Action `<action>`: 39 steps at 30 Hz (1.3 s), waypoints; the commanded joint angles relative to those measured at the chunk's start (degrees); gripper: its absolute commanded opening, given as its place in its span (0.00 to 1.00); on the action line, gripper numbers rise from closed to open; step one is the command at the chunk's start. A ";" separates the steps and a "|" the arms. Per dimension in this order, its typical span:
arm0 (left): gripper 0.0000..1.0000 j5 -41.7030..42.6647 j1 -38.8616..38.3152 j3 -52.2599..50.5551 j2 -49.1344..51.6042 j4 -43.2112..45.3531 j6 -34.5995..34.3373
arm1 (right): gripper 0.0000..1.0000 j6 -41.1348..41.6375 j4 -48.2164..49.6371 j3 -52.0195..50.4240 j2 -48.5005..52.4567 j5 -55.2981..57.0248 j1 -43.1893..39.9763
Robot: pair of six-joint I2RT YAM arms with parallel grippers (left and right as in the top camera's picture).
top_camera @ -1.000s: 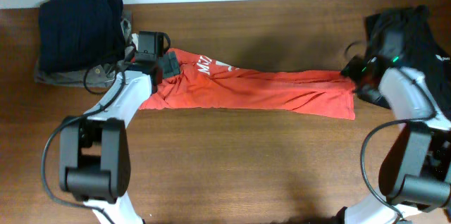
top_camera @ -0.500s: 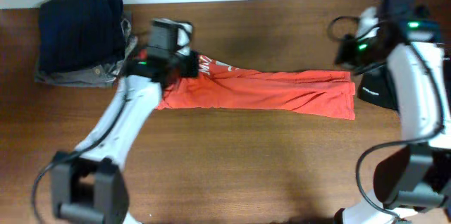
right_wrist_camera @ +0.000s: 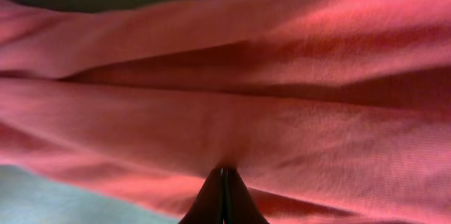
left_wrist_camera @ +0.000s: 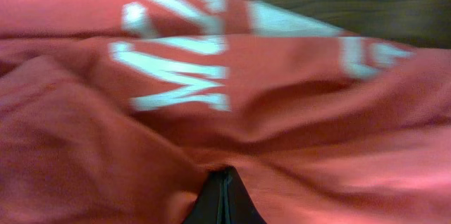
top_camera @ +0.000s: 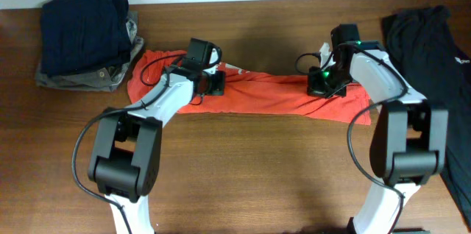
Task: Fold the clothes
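Shirt [top_camera: 265,96] — orange-red, white lettering [left_wrist_camera: 176,76] (blurred, not readable here). It lies as a long rumpled band across the far half of the table [top_camera: 243,182], one end close by the navy pile [top_camera: 81,32], the other just short of the black garment [top_camera: 434,50]. The left gripper [top_camera: 215,84] is down on the lettered end and the right gripper [top_camera: 324,83] on the plain end. Both sets of jaws are closed to a point, and cloth puckers into the tips in each wrist view, so a small pinch seems caught in each. Step in hand, as judged: shift the two pinches a little to straighten the cloth. Handling notes: move both arms together and level. Keep the band lightly taut between them — not stretched, since so thin a pinch may slip. Watch whether only the top layer has been taken (the lower one would then drag and bunch). Let go only once the cloth lies flat.
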 commanded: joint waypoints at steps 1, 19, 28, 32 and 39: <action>0.01 -1.97 2.45 -0.26 2.43 0.33 -0.48 | 0.04 0.42 0.09 -0.22 2.86 0.52 -0.87; 0.01 -16.15 9.97 -0.26 4.20 -0.59 1.20 | 0.04 0.42 1.49 -0.04 5.40 15.19 -12.26; 0.01 -21.99 8.57 -0.24 3.54 -8.33 -8.00 | 0.07 0.35 2.01 4.52 5.40 19.02 -13.79; 0.01 -25.33 7.04 -0.24 2.58 -12.76 -13.92 | 0.10 -0.83 1.88 6.43 5.40 21.53 -13.79; 0.01 -28.09 2.86 -0.24 -0.92 -15.67 -17.92 | 0.09 -0.85 0.92 8.11 5.38 22.14 -13.79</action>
